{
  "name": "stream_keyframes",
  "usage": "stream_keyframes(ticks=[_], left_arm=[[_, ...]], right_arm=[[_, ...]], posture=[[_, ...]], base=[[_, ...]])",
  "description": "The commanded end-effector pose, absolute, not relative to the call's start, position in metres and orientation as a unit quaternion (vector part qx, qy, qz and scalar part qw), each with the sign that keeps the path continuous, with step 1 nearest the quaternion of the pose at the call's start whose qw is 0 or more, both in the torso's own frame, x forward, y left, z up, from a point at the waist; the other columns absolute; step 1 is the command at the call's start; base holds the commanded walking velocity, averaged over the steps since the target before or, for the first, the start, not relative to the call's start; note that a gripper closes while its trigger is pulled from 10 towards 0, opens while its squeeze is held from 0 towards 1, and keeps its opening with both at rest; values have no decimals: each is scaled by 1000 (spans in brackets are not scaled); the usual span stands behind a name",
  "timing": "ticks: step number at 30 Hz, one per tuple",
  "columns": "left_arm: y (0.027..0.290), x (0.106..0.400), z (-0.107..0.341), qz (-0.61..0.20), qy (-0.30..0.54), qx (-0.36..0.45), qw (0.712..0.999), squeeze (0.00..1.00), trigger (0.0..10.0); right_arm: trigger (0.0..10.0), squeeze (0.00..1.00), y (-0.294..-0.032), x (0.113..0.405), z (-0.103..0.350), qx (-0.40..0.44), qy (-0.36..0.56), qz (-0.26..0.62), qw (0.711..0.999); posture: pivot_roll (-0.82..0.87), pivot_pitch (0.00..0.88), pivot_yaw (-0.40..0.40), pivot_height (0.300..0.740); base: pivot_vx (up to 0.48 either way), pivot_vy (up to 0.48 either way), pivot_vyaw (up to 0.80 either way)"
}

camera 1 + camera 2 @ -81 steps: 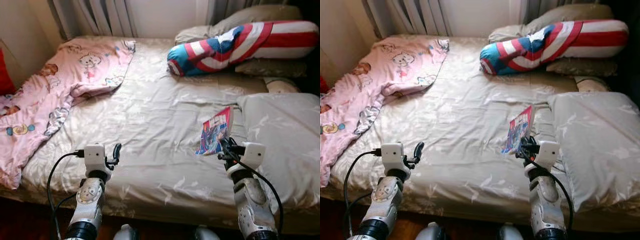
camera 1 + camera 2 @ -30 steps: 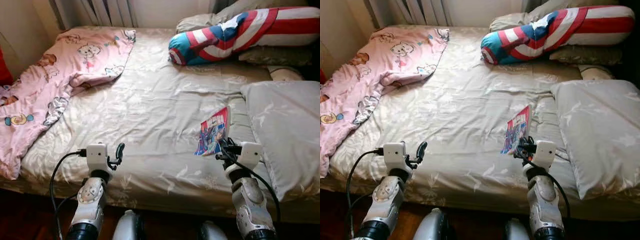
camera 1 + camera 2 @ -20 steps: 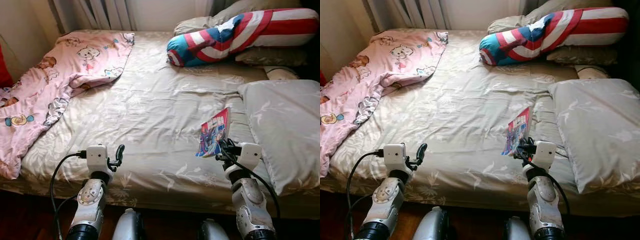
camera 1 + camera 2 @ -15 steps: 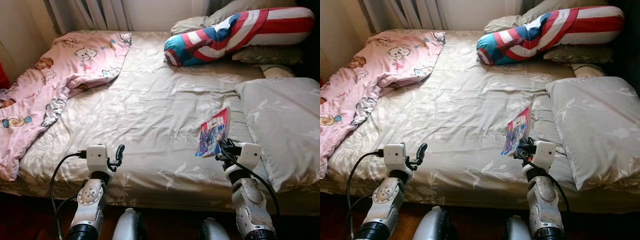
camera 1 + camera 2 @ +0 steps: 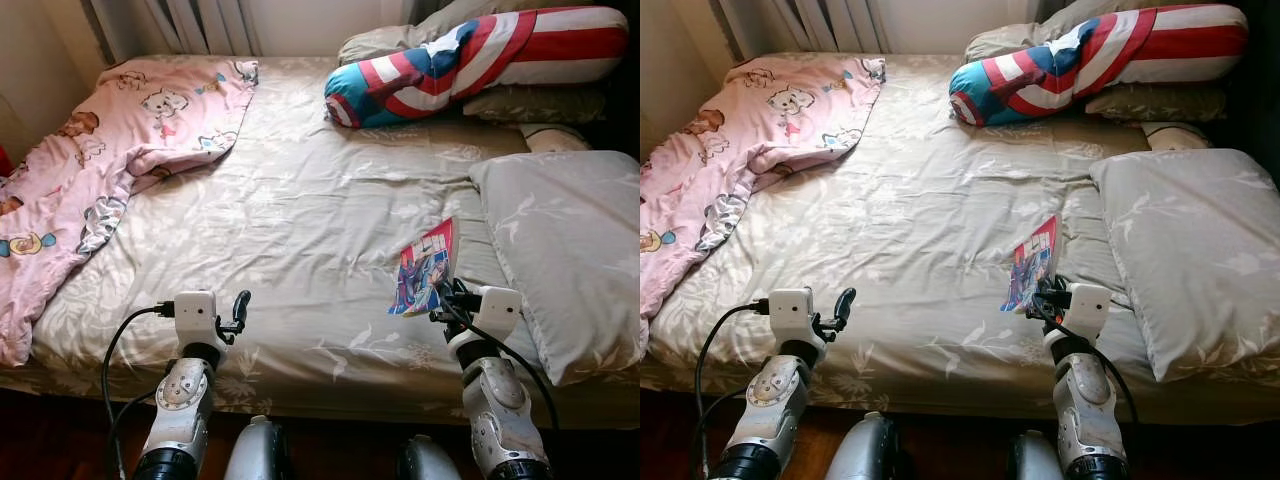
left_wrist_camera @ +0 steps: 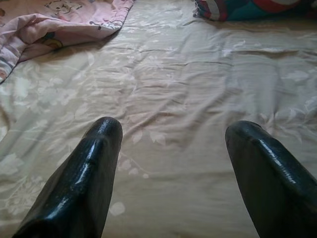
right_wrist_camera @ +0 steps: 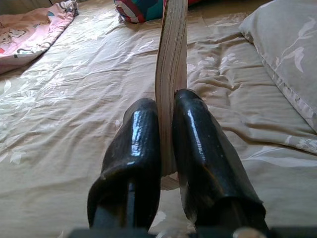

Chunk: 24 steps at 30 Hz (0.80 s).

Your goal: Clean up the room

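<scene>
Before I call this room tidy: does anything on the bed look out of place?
The pink blanket lies crumpled at the bed's left side, spilling over the edge. The striped bolster lies askew across the pillows. The comic book is off the sheet, clamped in the right gripper.

Pink blanket [image 5: 90, 170] is running off the left edge. Striped pillow [image 5: 470, 60] is getting cut off top right; book [image 5: 425, 268] cover art is too small to read.

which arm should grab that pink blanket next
Left, likely. The left gripper is open and holds nothing, and it is on the same side of the bed as the pink blanket. The right gripper is shut on the comic book, so it is occupied.
</scene>
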<state>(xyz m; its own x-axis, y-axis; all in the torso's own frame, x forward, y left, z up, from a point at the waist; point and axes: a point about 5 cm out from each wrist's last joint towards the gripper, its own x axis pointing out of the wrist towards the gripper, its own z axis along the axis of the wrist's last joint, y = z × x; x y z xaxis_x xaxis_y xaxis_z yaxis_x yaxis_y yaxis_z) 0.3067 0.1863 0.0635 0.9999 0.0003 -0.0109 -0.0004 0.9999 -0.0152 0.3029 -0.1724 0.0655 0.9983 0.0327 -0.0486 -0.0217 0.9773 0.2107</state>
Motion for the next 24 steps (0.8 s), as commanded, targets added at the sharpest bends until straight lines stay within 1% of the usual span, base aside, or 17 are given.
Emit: stream_keyframes(ticks=[1, 11, 24], left_arm=[[186, 305, 63, 0, 6, -9, 1000, 0, 10000], [187, 305, 63, 1, 6, -7, 1000, 0, 10000], [186, 303, 62, 0, 11, -4, 1000, 0, 10000]], right_arm=[[10000, 0, -169, 307, 73, 107, 5, 23, 994], [10000, 0, -168, 307, 73, 107, 6, 25, 994], [10000, 0, -171, 307, 72, 106, 9, 25, 994]], posture=[[-122, 141, 61, 634], [-122, 142, 61, 634], [-117, 146, 63, 634]], base=[[300, 0, 0], [325, 0, 0], [0, 0, 0]])
